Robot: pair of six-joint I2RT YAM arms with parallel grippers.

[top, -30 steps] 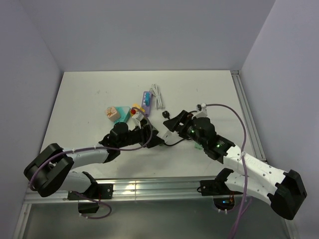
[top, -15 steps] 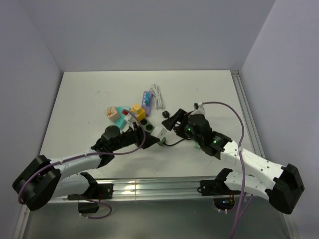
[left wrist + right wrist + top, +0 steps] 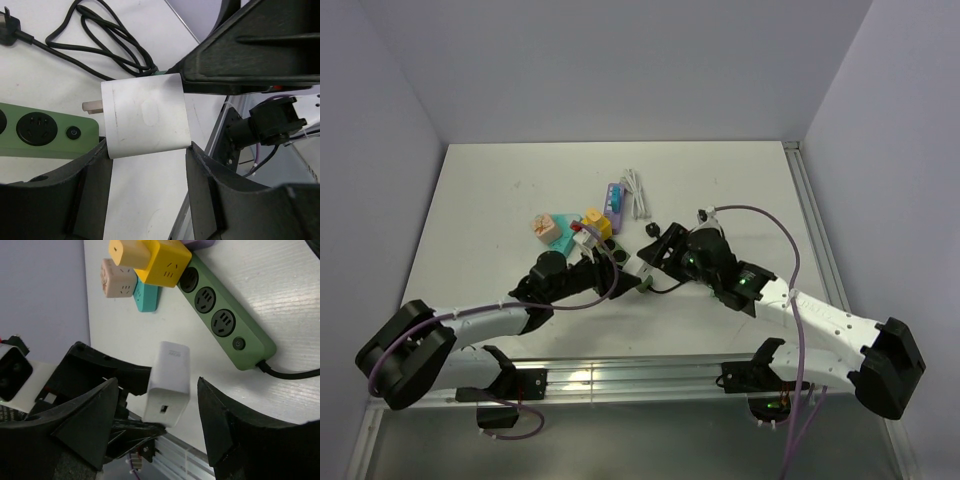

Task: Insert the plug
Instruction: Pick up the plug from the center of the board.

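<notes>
Item 1, white plug: a square-bodied charger in the centre of the left wrist view; one metal prong shows at its left side, pointing to frame left just above the strip's edge; not yet seated in a socket.

Item 2, left gripper: clenched on the white plug; we see both dark fingers pressed against the lower edge of the body from either side.

Item 3, right gripper: fingers spread wide, grasping nothing; in its own wrist view the plug sits between them without contact; in the left wrist view its black body fills the upper right and meets the plug's top right corner, and we cannot tell whether they touch.

Item 4, green power strip: lies flat on the table, running from upper centre to right of centre in the right wrist view; three sockets and a round switch face up.

Item 5, black cord: looped at upper left of the left wrist view.

Item 6, yellow cube adapter, peach cube adapter and teal block: clustered at the strip's upper end.
</notes>
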